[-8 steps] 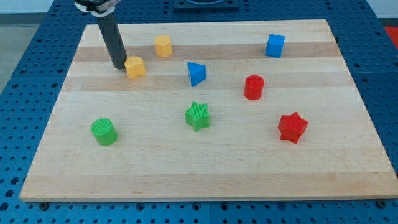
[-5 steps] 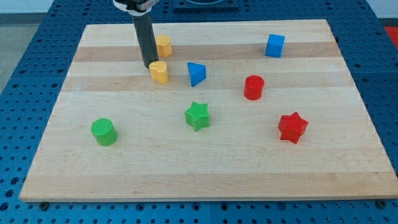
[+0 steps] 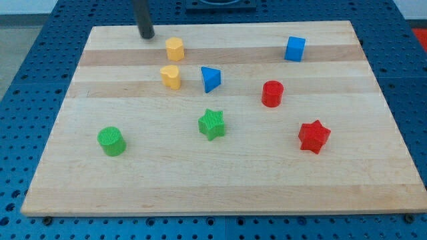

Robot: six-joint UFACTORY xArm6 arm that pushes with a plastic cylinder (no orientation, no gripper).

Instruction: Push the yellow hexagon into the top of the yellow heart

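Counting blocks — yellow 2 (image 3: 174, 49) | green 2 (image 3: 212, 124) | red 2 (image 3: 272, 93) | blue 2 (image 3: 294, 49)

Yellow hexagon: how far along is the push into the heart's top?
Done: the yellow hexagon sits just above the yellow heart, with a small gap. In hand: my tip is at the board's top edge, up-left of the hexagon, touching nothing. Left: push it down onto the heart.

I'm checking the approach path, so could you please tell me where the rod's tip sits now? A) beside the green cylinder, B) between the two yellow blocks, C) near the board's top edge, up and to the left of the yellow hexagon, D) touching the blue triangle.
C: my tip stands near the board's top edge, up-left of the yellow hexagon, clear of it and of the yellow heart below.
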